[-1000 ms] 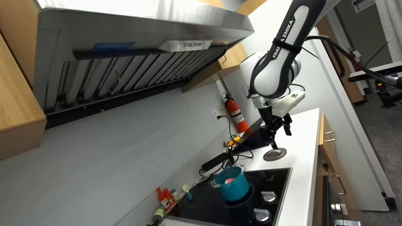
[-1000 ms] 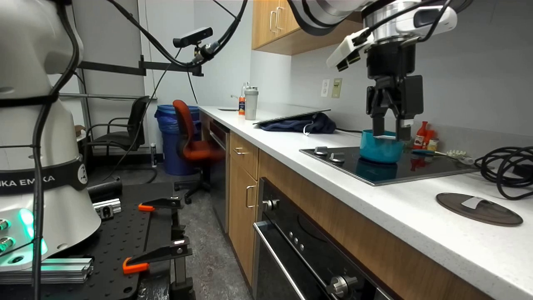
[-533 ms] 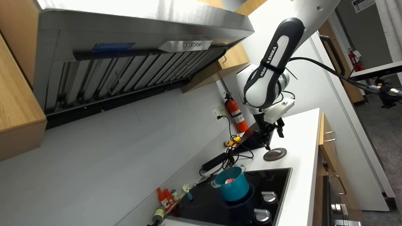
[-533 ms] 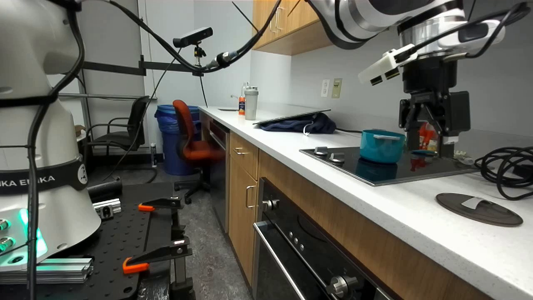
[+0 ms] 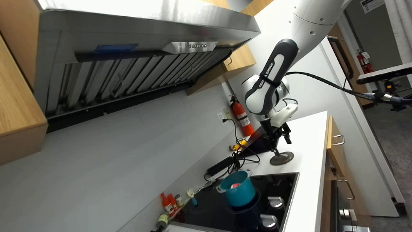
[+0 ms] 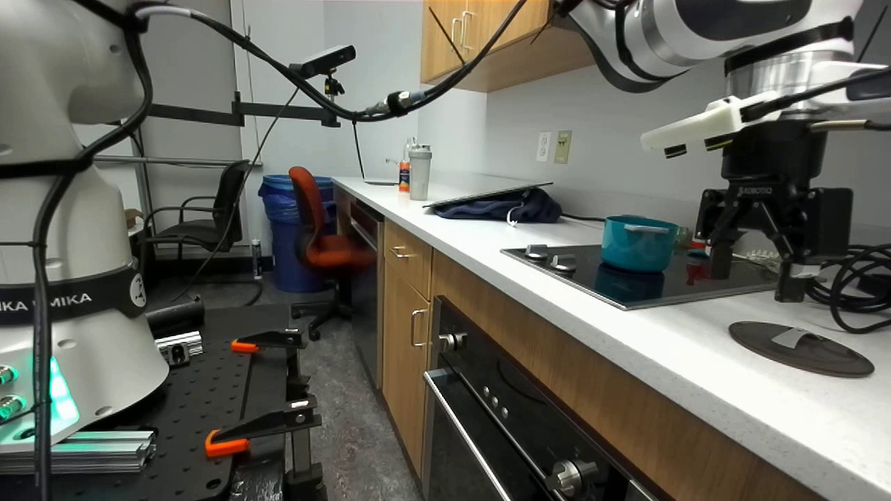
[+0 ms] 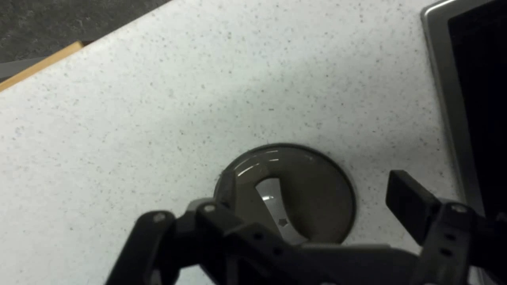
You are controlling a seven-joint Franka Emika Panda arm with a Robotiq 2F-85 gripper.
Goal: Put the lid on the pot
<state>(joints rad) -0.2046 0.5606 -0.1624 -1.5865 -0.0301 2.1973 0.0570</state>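
1. Over the last second the claw [image 6: 755, 277] has come down and across toward the lid [image 6: 800, 351]; its jaws stand well apart, holding nothing.
2. Lid and teal pot [image 6: 639, 245] have not moved: this looks like the approach, with grasp and carry to come.
3. The lid lies flat on the tabletop [image 7: 158, 118], off the glass cooktop [image 6: 686, 287]: round, glossy, smoky grey-brown, with a pale centre strip [image 7: 274, 202], probably its handle.

1. "ROBOTIQ" stands on the gripper [image 6: 755, 273].
2. "KA" and "MIKA" stand on the black base band [image 6: 87, 299], a cable [image 6: 42, 334] between.
3. "FRA" and "EMIKA" mark the robot arm [image 5: 285, 58], a strap [image 5: 269, 81] between.
4. The wall sign [image 5: 372, 5] is too small to read.
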